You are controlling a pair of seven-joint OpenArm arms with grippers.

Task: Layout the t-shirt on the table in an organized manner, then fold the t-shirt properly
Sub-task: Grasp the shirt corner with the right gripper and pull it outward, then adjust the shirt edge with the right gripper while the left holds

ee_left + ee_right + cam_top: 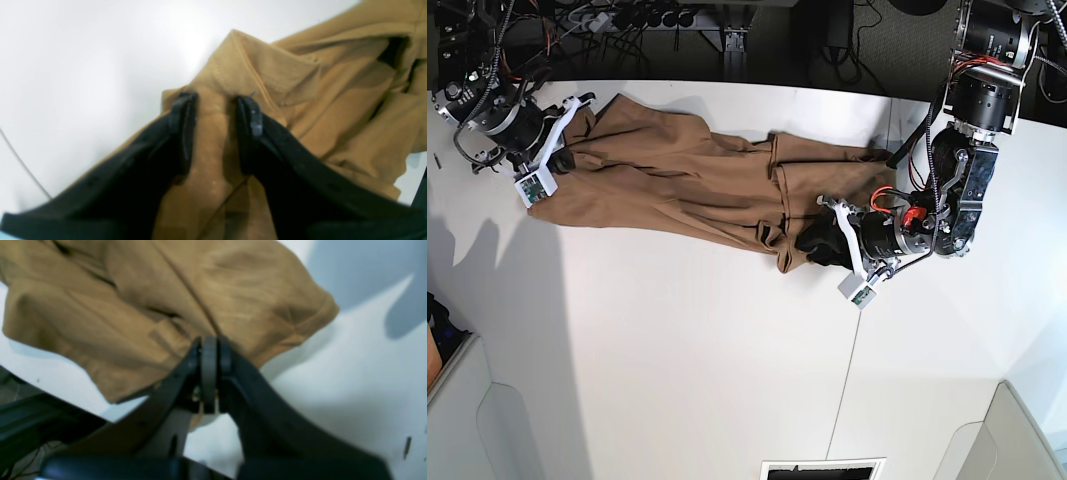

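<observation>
The table (677, 380) is seen from above. The t-shirt (677, 185) is stretched in a rumpled band along the tabletop's far edge, reaching its far-left corner. The left gripper (217, 100) is set at the shirt's right end, jaws spread with a ridge of cloth between them. The right gripper (210, 350) is shut and empty above the shirt's left end.

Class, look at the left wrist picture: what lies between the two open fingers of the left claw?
A raised ridge of the t-shirt fills the gap of the left claw, seen only in the left wrist view.
</observation>
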